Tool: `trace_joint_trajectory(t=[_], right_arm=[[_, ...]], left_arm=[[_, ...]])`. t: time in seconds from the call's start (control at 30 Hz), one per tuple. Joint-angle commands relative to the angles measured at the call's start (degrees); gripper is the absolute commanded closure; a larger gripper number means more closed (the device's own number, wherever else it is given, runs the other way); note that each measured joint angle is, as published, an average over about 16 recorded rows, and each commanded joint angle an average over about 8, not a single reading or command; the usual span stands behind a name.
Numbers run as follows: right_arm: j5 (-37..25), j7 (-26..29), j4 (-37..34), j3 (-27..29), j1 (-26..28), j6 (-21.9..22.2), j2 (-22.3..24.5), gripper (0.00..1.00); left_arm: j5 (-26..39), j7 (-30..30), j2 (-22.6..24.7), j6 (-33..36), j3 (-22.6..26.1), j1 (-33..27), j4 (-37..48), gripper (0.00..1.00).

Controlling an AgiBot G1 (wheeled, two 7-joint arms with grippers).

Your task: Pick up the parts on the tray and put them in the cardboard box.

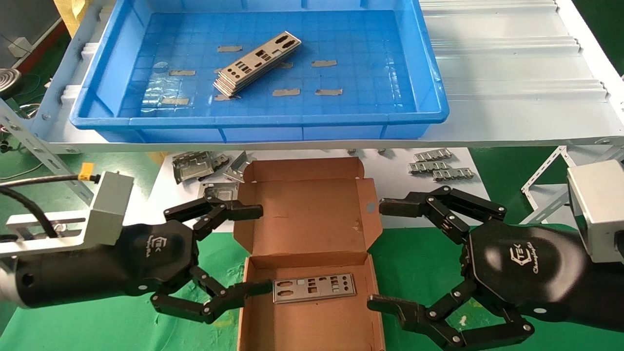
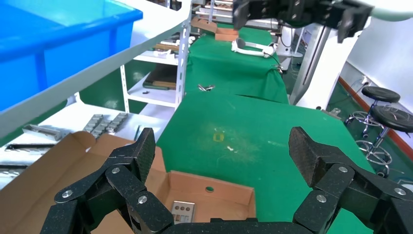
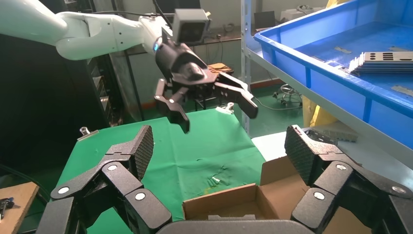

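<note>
While both hands sat low beside the box, the next part lay up and ahead of them on the tray, which stood on a white shelf above the bench. Starting at the left, the left hand hung at the box's left edge with its fingers spread wide and nothing between them; its lower fingertip sat just beside the left end of one plate already lying flat in the box, long axis running left to right. The box lay open between the two hands, lid folded back toward the shelf. Above it, the stack of parts rested on the tray floor a little left of the tray's middle, among bits of grey tape. Its long axis ran on a diagonal, near end pointing toward the left hand's side, far end angled away to the right. By that lie, the left hand looked the nearer one, and a reach would need to rise over the tray's front wall and turn to close across the stack's narrow width. On the right, the right hand hovered at the box's right edge, fingers likewise spread and empty. Silver-grey brackets and ribbed strips lay under the shelf, beyond the box.
</note>
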Motion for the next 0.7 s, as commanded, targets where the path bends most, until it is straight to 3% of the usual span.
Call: trace_joint_trajectory(t=[0.03,0.7], right_arm=[[0.0,0.0,0.0,0.0,0.0,0.0,0.0,0.0],[0.0,0.0,-0.01,0.0,-0.01,0.01,0.0,0.0]], left_arm=[[-0.51,-0.88,-1.04,-0.2,-0.97,0.79,-1.93,0.0],[-5.34,-9.07,-10.8,-1.99,-10.1,8.21,-20.21,0.0]])
